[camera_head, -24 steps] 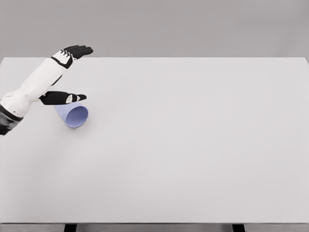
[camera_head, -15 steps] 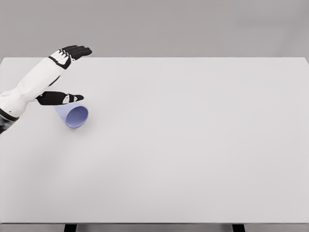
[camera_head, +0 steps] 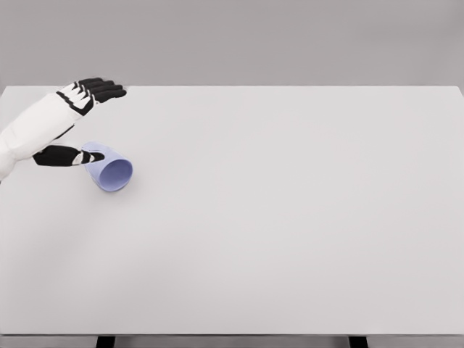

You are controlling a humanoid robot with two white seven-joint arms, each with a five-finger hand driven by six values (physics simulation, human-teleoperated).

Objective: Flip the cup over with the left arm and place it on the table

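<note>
the lilac cup (camera_head: 109, 170) lies on its side near the left edge of the pale worktop (camera_head: 290, 217), its open mouth turned toward the front and a little to the right, its closed base tucked back toward the robot's arm. the left hand (camera_head: 80, 123) is spread wide: four dark fingers (camera_head: 101, 90) reach flat toward the far edge, while the thumb (camera_head: 69, 156) stretches out lower down and looks to be touching, or just above, the cup's upper wall near the base. nothing is gripped yet. to do this well, i'd judge the hand needs to drop so the cup's body sits in the gap between thumb and fingers, then close around the wall midway along rather than at the rim, since a round cup like this will likely roll away if nudged from one side only. once held firmly, a turn of the wrist should bring the mouth upward before setting it down. the right arm isn't visible.
</note>
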